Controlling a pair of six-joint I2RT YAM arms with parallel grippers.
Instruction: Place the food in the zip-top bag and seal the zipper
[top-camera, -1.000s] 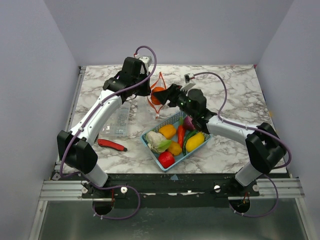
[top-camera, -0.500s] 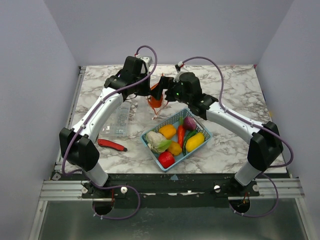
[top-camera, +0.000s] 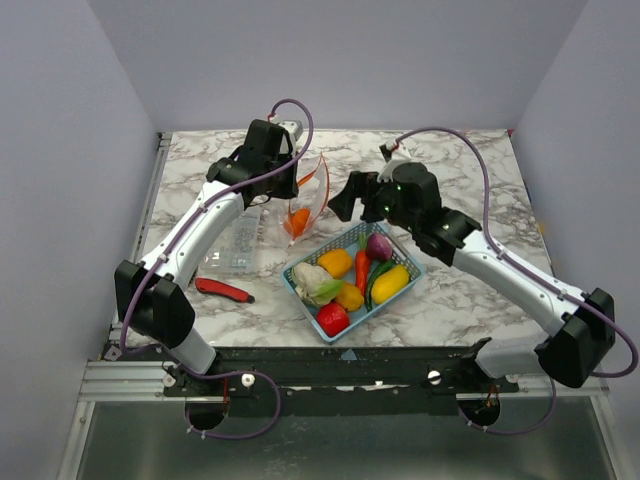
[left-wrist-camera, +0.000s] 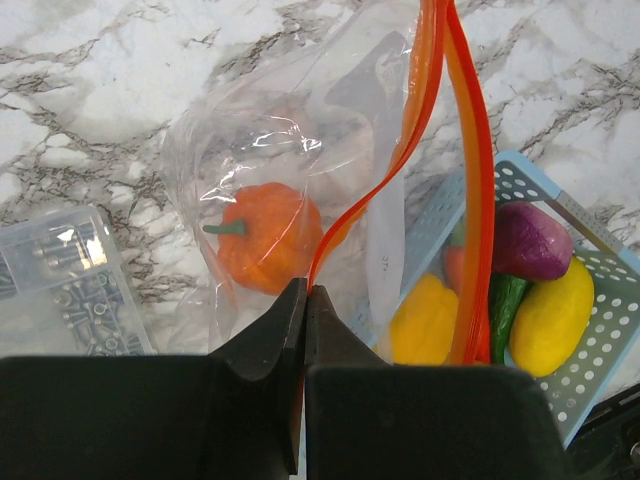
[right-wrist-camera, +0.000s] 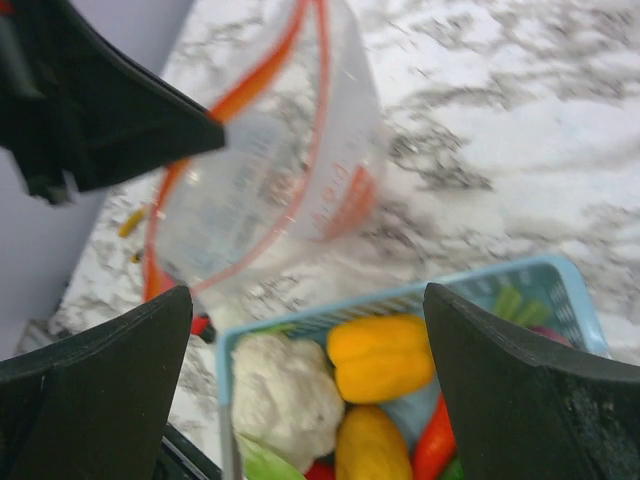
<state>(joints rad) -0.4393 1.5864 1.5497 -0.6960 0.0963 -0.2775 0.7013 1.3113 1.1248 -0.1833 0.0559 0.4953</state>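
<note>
My left gripper (left-wrist-camera: 305, 295) is shut on the red-orange zipper (left-wrist-camera: 470, 150) of the zip-top bag (left-wrist-camera: 300, 110) and holds it up with its mouth open. An orange toy fruit (left-wrist-camera: 265, 235) lies inside at the bottom. From above, the bag (top-camera: 308, 200) hangs below the left gripper (top-camera: 296, 178). My right gripper (top-camera: 345, 202) is open and empty, just right of the bag, over the blue basket's (top-camera: 402, 285) far corner. More food fills the basket: a white cauliflower (right-wrist-camera: 285, 395), a yellow pepper (right-wrist-camera: 380, 355), a carrot (top-camera: 362, 268) and a purple piece (top-camera: 379, 245).
A clear rigid box (top-camera: 235, 245) of small parts lies left of the bag. A red-and-black handled tool (top-camera: 222, 290) lies near the front left. The basket sits at the table's front middle. Walls close in the table on the left, back and right.
The right gripper opened fully and drew back to the right, out of the bag's mouth. The orange fruit now lies low inside the bag. The left gripper kept its hold.
</note>
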